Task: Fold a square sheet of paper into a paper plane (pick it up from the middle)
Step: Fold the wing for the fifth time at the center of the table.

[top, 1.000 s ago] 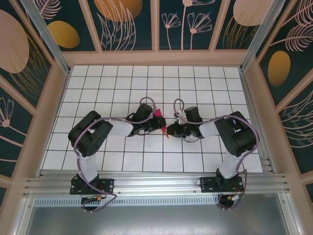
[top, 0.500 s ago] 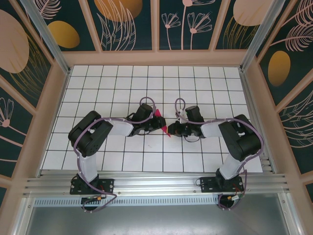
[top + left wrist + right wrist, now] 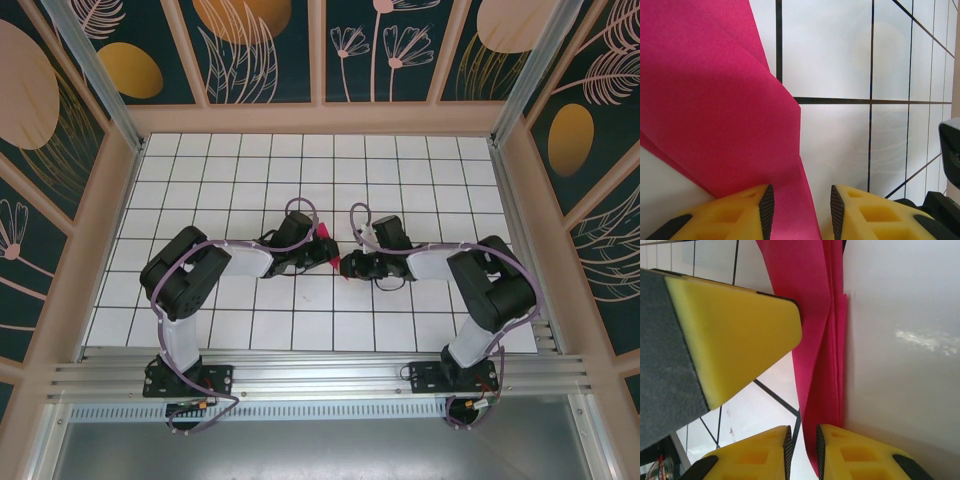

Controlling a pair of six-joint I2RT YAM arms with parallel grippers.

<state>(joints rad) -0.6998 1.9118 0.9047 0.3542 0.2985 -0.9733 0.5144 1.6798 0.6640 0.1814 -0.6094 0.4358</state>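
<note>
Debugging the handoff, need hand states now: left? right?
Left hand: partly open, folded pink paper between its fingers.
Right hand: narrow gap around the paper, grip cannot be told.

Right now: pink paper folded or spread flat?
Folded. The paper shows several stacked layers and creases in the right wrist view; the left wrist view shows an overlapping flap.

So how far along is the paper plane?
Done: the paper is already folded into several creased layers. In hand: it runs between the fingers of the left gripper and the right gripper. Still to do: the shape looks unfinished; how many folds remain I can't tell.
</note>
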